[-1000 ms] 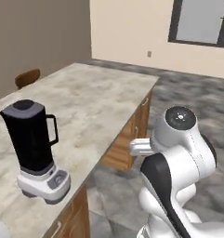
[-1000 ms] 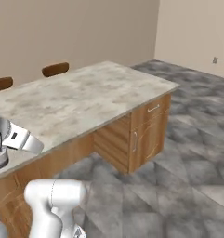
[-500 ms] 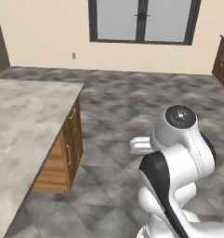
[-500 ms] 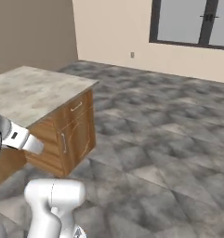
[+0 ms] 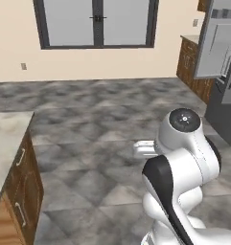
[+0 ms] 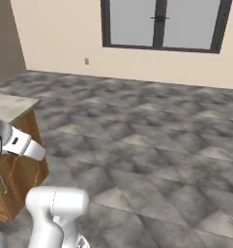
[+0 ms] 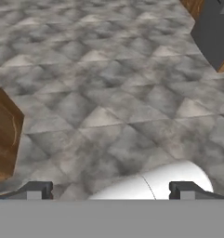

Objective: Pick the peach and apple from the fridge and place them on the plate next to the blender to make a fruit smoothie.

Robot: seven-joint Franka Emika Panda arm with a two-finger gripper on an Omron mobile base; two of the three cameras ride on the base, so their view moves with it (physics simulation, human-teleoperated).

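The fridge [image 5: 216,48] stands at the far right of the left base view, a tall grey cabinet with one door swung open. Its dark lower body [image 7: 214,32] also shows at the top right of the hand view. My gripper [image 7: 111,190] is open, its two dark fingertips [image 7: 36,189] set wide apart over the grey tiled floor with nothing between them. The arm is folded close above the base. The peach, the apple, the plate and the blender are out of view.
A corner of the stone-topped island with wooden drawers [image 5: 9,158] sits at the left [image 6: 14,106] and in the hand view [image 7: 4,139]. Wooden cabinets [image 5: 191,67] stand beside the fridge. A dark-framed window [image 5: 95,24] fills the back wall. Open tiled floor lies ahead.
The whole picture has swung right: the island and the blender slid out to the left, and the window and the fridge came in. The camera turned; the gripper stays open.
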